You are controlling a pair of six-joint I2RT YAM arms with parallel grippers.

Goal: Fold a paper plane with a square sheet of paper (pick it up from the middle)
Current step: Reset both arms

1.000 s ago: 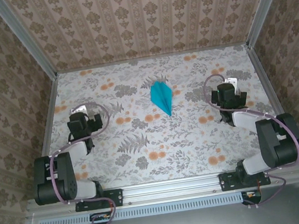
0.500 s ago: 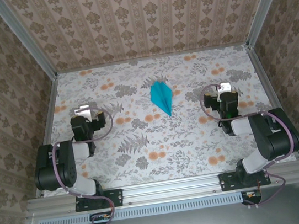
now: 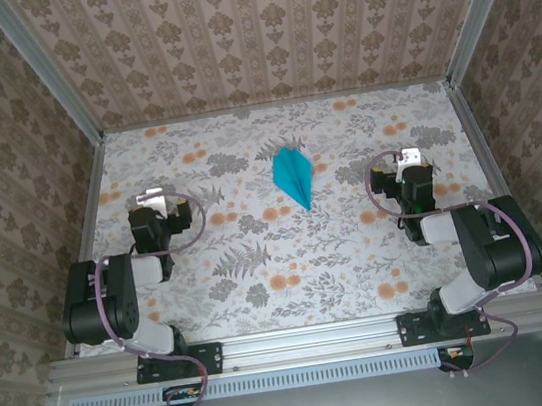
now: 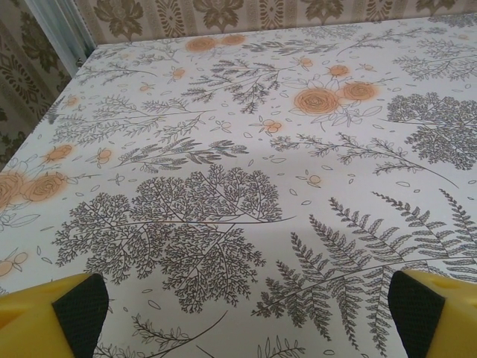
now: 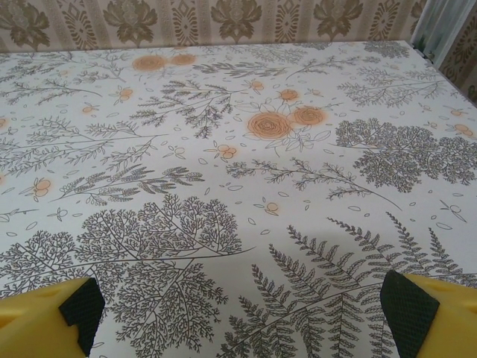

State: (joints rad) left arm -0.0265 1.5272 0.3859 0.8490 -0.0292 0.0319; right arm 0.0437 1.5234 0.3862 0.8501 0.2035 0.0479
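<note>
Your narrow teal-blue paper plane (image 3: 294,179) lies away from every edge of the floral table (image 3: 264,300). The left gripper (image 3: 152,197) and right gripper (image 3: 409,157) flank it, well apart from it, both gaping wide.

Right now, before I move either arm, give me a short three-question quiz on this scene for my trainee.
1. True or false: the plane lies between the left gripper and the right gripper, touched by neither.
2. In the top view, the plane's narrow tip points toward: A) the far wall B) the near edge of the table C) the left wall.
3. Fill in: both grippers are ____ and hold nothing.

Key: 1 true; 2 B; 3 open.
</note>
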